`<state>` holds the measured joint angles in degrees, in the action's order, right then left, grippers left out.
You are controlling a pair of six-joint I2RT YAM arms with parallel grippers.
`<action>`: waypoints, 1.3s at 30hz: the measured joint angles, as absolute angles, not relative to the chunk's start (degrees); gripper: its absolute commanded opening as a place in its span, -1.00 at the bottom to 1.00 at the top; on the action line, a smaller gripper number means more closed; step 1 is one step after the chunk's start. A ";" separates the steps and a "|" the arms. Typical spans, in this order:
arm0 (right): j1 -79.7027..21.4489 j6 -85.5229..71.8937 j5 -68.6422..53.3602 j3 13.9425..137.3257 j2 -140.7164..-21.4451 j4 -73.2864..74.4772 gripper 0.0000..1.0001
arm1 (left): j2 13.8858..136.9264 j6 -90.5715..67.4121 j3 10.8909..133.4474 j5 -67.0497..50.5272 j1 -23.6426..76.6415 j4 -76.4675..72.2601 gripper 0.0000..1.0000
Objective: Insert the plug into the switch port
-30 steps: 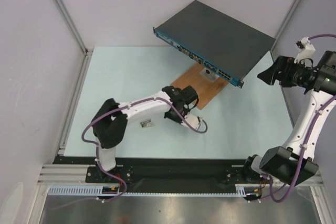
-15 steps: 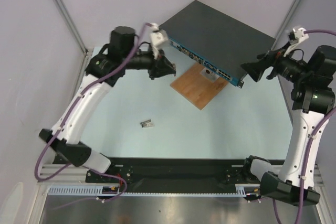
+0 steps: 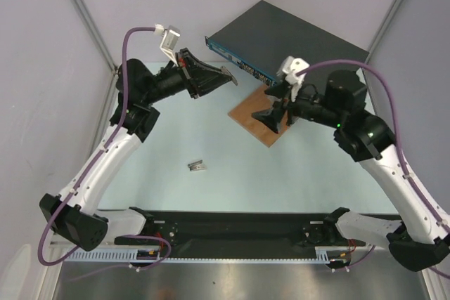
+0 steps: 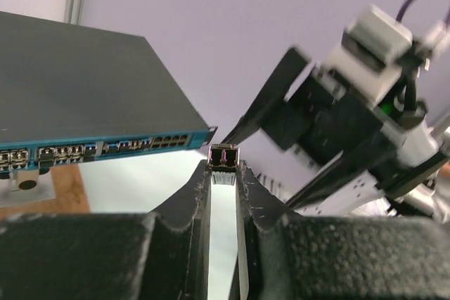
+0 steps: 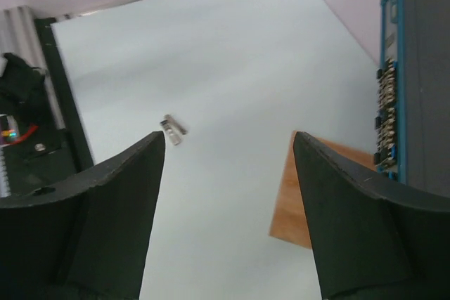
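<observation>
Two arms raised, top view: my left fingers (image 3: 223, 75) reach toward blue front of switch (image 3: 295, 43), which sits far back on worktop (image 3: 176, 131); right fingers (image 3: 271, 117) hang over wooden board (image 3: 253, 131). Left wrist: fingers pinch plug (image 4: 223, 159) at tips, apart from switch; its markings unreadable. Right wrist: fingers spread wide, empty; switch at right edge.

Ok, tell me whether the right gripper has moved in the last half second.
Yes. In the top view the right gripper has swung left, from beside the right end of the switch to over the wooden board.
</observation>
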<state>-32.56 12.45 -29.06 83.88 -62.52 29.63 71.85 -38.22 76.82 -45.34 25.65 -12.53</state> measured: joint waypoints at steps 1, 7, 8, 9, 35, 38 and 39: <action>-34.59 13.61 -26.94 83.94 -63.13 29.15 0.54 | 71.77 -39.59 76.73 -44.64 25.67 -13.23 -1.00; -43.86 20.51 -12.62 84.66 -68.23 26.09 0.50 | 70.17 -43.57 75.61 -41.50 25.89 -14.33 -0.99; -44.66 21.21 -11.16 84.66 -68.66 25.54 0.47 | 70.04 -43.72 75.55 -41.17 26.00 -14.41 -0.99; -45.23 21.67 -10.24 84.66 -68.95 24.99 0.43 | 69.91 -43.99 75.53 -40.88 26.11 -14.41 -0.99; -49.63 29.28 -5.69 87.15 -71.81 16.84 -0.81 | 67.99 -43.90 72.75 -38.30 29.52 -9.47 -0.93; -49.95 30.94 -5.02 87.15 -71.81 16.82 -1.00 | 67.48 -43.53 72.62 -38.04 29.52 -8.71 -0.56; -49.98 31.57 -4.97 87.15 -71.81 16.88 -1.00 | 67.44 -43.13 72.64 -38.04 29.52 -8.36 -0.46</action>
<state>-49.98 31.57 -4.97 87.15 -71.81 16.88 67.44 -43.13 72.64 -38.04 29.52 -8.36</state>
